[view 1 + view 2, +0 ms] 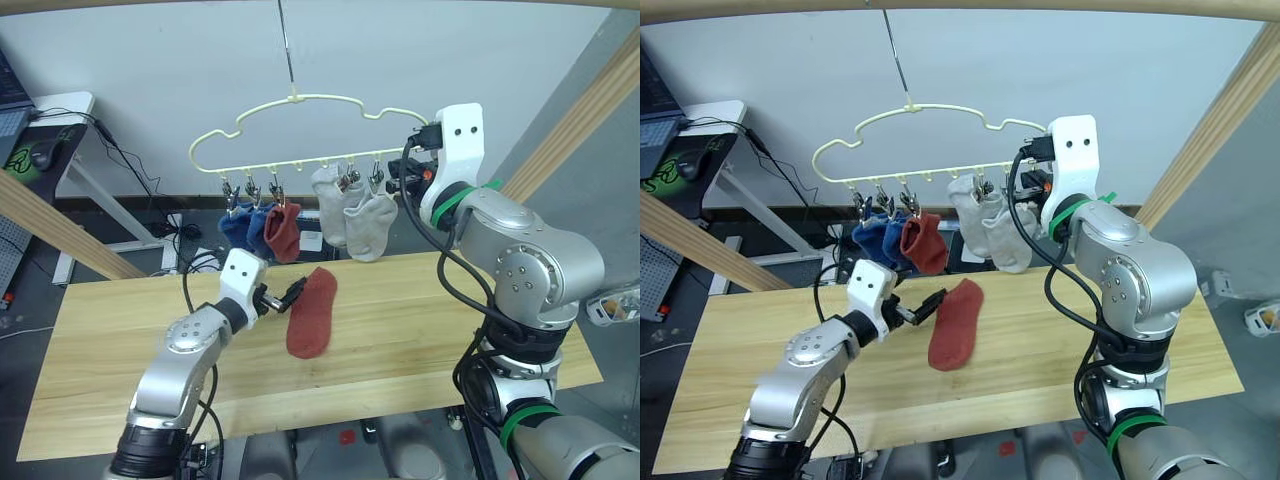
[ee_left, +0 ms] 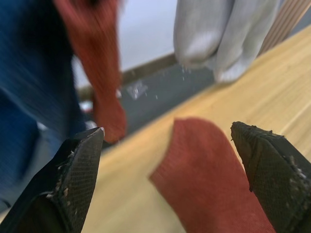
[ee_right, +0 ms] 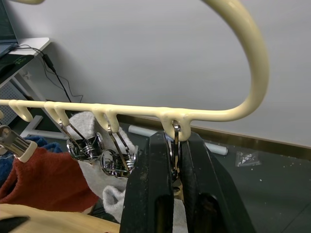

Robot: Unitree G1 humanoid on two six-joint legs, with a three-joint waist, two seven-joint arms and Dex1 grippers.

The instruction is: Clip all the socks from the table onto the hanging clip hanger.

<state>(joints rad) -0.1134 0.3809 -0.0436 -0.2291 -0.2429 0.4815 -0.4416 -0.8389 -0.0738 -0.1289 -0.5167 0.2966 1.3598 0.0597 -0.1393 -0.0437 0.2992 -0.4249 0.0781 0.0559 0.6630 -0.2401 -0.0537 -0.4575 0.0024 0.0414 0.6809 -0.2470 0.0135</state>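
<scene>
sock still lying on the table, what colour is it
Red. The sock on the table shows best in the left eye view, just ahead of the left tool.

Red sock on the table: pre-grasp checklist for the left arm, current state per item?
1. Left gripper open: ok, fingers spread wide.
2. Red sock lined up between them: ok, its cuff end sits in the gap.
3. Sock lying free on the table: ok, nothing on it.
4. Fingers touching the sock: not ok, they are short of it.
5. Right gripper on the end clip of the clip hanger: ok, shut on it.
6. That clip spread open for the sock: cannot tell.
</scene>
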